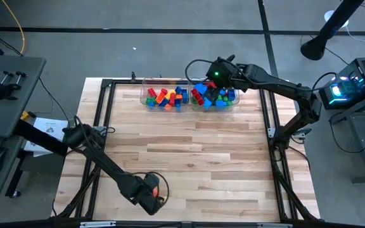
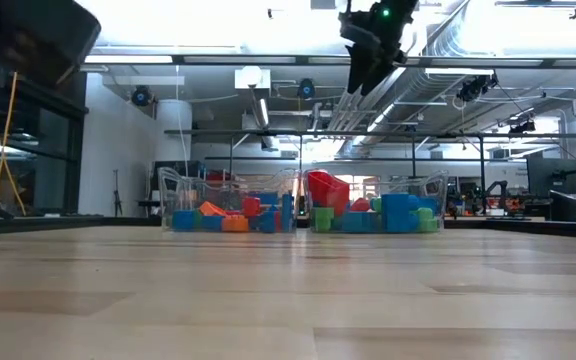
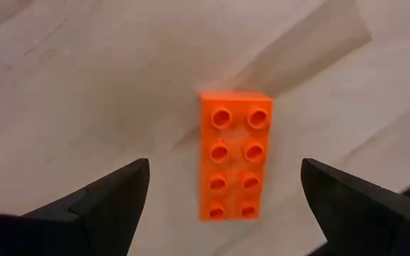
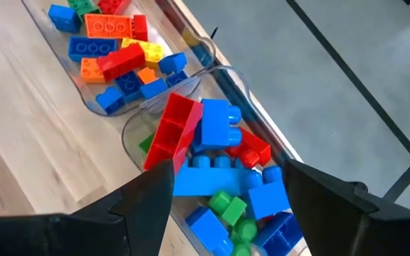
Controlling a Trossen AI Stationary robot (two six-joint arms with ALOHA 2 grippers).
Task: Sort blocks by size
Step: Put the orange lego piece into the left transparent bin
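An orange eight-stud brick lies flat on the wood, studs up, near the table's front edge. My left gripper points down over it, open, one finger on each long side and clear of it. Most blocks lie heaped in two clear bins at the far edge: the left bin and the right bin. My right gripper hovers high above the right bin, open and holding nothing. Below it a red brick leans tilted on blue ones.
A black frame runs round the wooden tabletop. The bins stand side by side against the far rail. The wide middle of the table bears no objects. Cables run along my left arm near the table's left edge.
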